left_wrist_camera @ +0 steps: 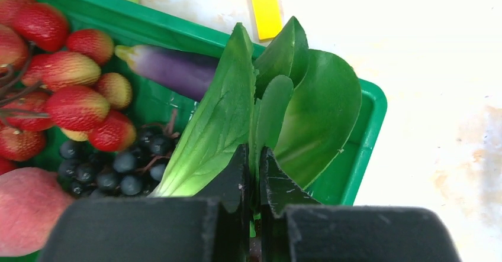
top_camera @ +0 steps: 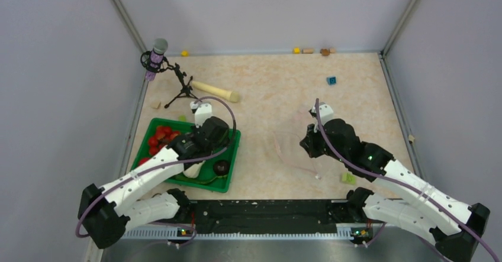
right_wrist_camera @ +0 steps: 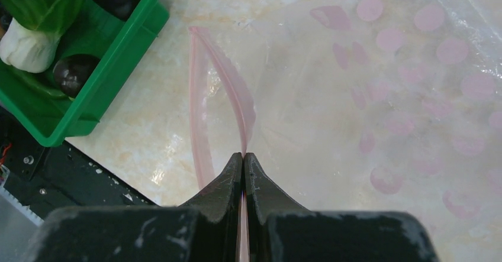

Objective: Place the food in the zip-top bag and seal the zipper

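In the top view the tray (top_camera: 234,158) sits at lower left on the worktop (top_camera: 272,90), and the bag (top_camera: 293,152) lies just right of centre. The left gripper (left_wrist_camera: 253,155) is pressed together on a bok choy (left_wrist_camera: 308,108) leaf over the tray. Lychees (left_wrist_camera: 77,105), eggplant (left_wrist_camera: 171,70), berries (left_wrist_camera: 112,167) and peach (left_wrist_camera: 26,209) fill the wrist view's left side. The right gripper (right_wrist_camera: 244,155) pinches the bag's zipper (right_wrist_camera: 234,90), and its two pink strips are parted.
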Robot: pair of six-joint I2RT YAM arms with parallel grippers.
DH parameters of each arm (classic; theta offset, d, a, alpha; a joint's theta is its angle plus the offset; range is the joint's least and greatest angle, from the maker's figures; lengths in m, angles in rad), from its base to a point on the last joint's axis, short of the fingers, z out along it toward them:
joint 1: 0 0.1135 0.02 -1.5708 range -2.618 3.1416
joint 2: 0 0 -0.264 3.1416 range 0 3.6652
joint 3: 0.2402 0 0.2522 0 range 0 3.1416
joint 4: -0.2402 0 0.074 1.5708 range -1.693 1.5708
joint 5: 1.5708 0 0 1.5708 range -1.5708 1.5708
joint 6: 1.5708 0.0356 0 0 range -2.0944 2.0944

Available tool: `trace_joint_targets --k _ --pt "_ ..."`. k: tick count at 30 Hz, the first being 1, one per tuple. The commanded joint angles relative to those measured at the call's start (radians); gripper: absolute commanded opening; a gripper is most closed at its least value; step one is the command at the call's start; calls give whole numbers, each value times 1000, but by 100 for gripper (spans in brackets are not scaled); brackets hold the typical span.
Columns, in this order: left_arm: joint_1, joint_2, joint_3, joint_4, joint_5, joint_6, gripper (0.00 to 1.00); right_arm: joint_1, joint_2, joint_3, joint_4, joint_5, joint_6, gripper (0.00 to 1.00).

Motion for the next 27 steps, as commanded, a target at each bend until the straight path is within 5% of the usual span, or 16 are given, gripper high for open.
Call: trace_joint_targets --k 1,19,27 --pt "2 -125 24 -48 -76 -24 0 -6 -11 -3 33 27 -2 0" --pt "1 -586 49 184 30 127 0 -5 -40 -18 55 9 4 0" --pt "1 -475 144 474 396 261 0 -6 -13 -9 58 30 18 0"
